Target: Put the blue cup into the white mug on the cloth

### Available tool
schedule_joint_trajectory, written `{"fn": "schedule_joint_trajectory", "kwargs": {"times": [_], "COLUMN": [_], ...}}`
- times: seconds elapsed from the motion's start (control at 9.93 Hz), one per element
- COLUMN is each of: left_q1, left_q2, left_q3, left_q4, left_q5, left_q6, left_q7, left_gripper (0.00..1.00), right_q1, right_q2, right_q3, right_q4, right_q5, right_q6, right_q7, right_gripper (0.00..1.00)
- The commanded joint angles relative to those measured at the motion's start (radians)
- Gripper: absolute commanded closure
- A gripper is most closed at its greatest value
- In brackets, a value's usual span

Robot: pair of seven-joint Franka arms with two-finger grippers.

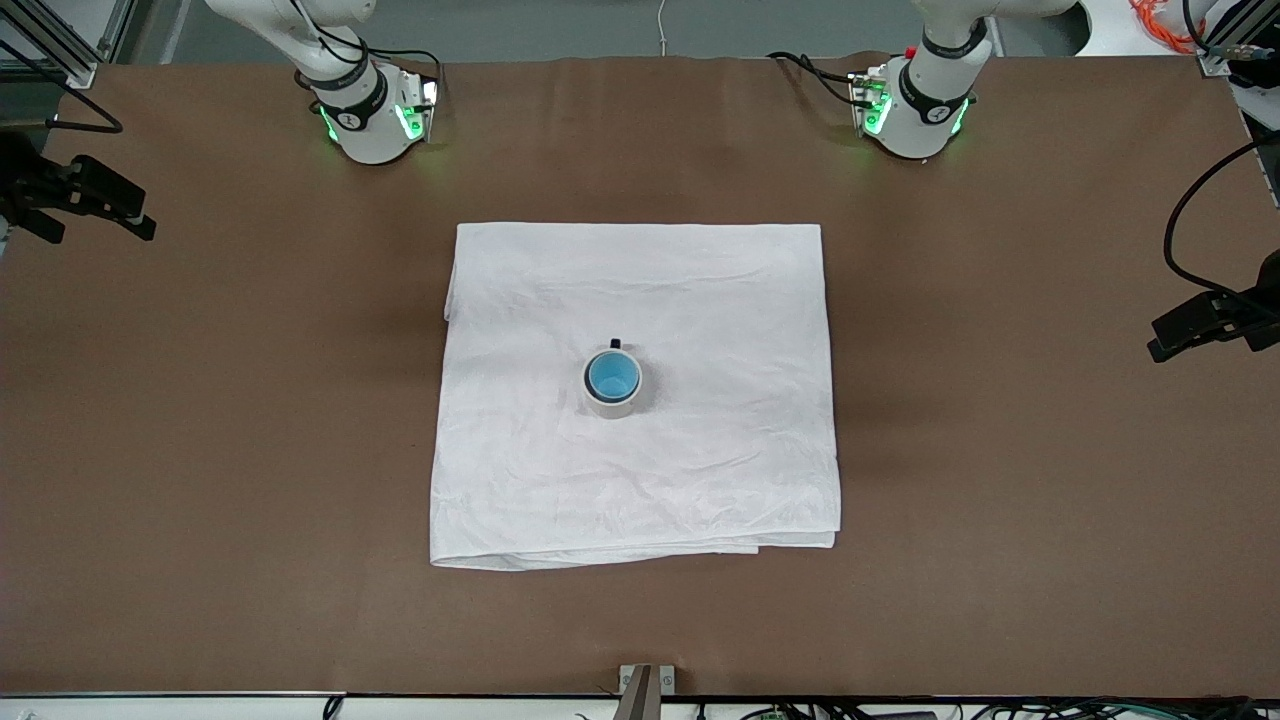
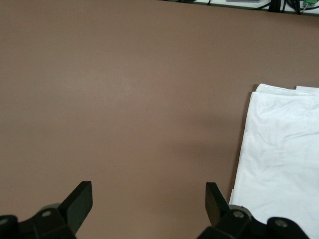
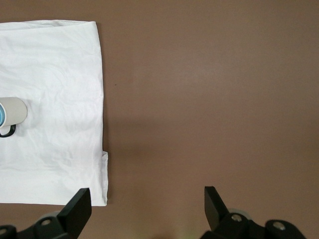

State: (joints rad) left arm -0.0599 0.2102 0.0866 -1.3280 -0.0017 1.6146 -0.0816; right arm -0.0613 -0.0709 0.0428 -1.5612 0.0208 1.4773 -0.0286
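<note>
blue cup [image 1: 612, 375] inside white mug [image 1: 612, 398] on cloth [image 1: 700, 300], well apart from both grippers' spread empty jaws

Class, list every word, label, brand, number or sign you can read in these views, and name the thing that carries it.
No readable text in any view.
The white mug, holding the blue cup on the cloth, shows no lettering.
Small dark marks on both arm bases: too small to read.
</note>
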Motion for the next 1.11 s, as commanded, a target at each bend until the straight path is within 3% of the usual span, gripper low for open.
{"fn": "schedule_joint_trajectory", "kwargs": {"times": [0.0, 0.5, 0.81, 1.01], "left_q1": [0.089, 0.091, 0.1, 0.095], "left_q2": [-0.07, -0.187, -0.173, -0.118], "left_q3": [-0.08, -0.094, -0.105, -0.105], "left_q4": [-0.085, -0.269, -0.258, -0.171], "left_q5": [-0.027, -0.032, -0.01, -0.017], "left_q6": [0.045, 0.102, 0.082, 0.079], "left_q7": [0.0, -0.004, 0.022, 0.016], "left_gripper": [0.0, 0.0, 0.0, 0.0], "right_q1": [-0.018, -0.017, -0.017, -0.017], "right_q2": [0.0, 0.002, 0.002, 0.002], "right_q3": [0.014, 0.014, 0.014, 0.014], "right_q4": [0.012, 0.012, 0.012, 0.012], "right_q5": [0.007, 0.007, 0.007, 0.007], "right_q6": [-0.012, -0.012, -0.012, -0.012], "right_q7": [-0.01, -0.011, -0.011, -0.011], "right_gripper": [0.0, 0.0, 0.0, 0.0]}}
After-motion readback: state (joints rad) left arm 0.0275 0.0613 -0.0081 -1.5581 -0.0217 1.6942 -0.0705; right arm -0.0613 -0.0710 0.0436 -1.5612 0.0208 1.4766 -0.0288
